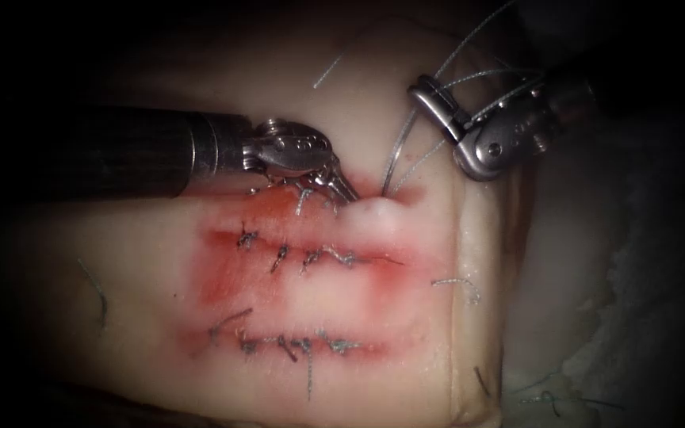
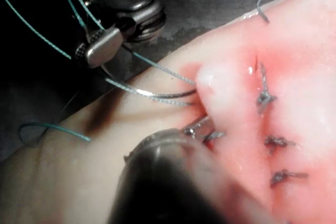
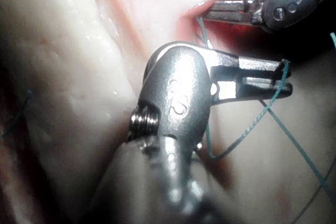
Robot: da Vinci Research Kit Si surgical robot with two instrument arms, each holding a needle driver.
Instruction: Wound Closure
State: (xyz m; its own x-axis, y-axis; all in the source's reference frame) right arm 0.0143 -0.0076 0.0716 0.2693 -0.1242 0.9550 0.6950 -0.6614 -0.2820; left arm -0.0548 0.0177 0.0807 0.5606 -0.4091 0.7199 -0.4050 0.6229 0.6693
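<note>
I am working both arms over the tissue (image 1: pixel 160 261). My left end effector (image 1: pixel 346 190) is lying at about eleven o'clock from the middle of the endoscope view, its jaws pressed together on a raised fold of tissue at the right end of the uppermost cut (image 1: pixel 311 208). My right end effector (image 1: pixel 430 97) is sitting at about two o'clock, above and to the right of that fold, its jaws clamped together on the needle (image 1: pixel 394 166). In the right wrist view the green thread (image 3: pixel 273 100) is running across the tips of those closed jaws. The needle (image 2: pixel 168 96) is showing in the left wrist view as a thin curved metal arc entering the tissue beside the fold, with my right end effector holding it. Red fluid (image 1: pixel 223 277) is staining the tissue around three stitched cuts.
</note>
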